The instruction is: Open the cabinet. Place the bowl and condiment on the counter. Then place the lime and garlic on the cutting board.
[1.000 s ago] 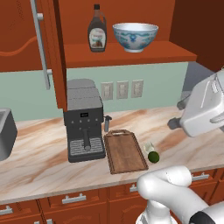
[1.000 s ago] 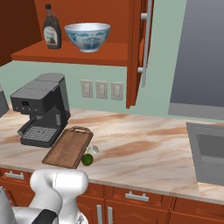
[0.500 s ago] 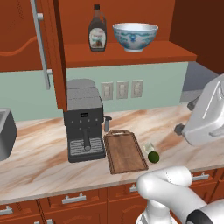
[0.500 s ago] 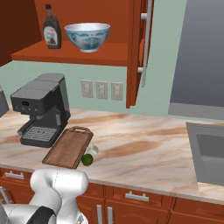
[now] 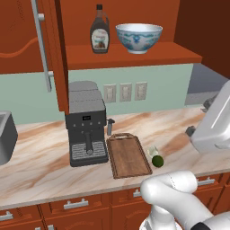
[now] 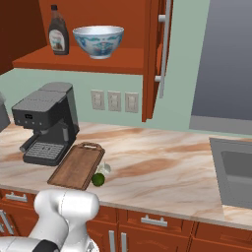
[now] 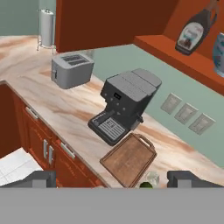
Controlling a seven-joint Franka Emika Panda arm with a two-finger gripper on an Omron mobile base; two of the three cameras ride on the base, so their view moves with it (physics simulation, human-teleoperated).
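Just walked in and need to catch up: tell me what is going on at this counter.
A white robot arm is working in a kitchen. The cabinet is already open, with the bowl and the condiment on its shelf. The lime and the garlic lie on the counter beside the cutting board, which has nothing on it. The end effector is open, holds nothing, and looks down over the coffee machine and the board.

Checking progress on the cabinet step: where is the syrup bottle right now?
The condiment stands on the open cabinet shelf, left of the bowl, above the coffee machine.
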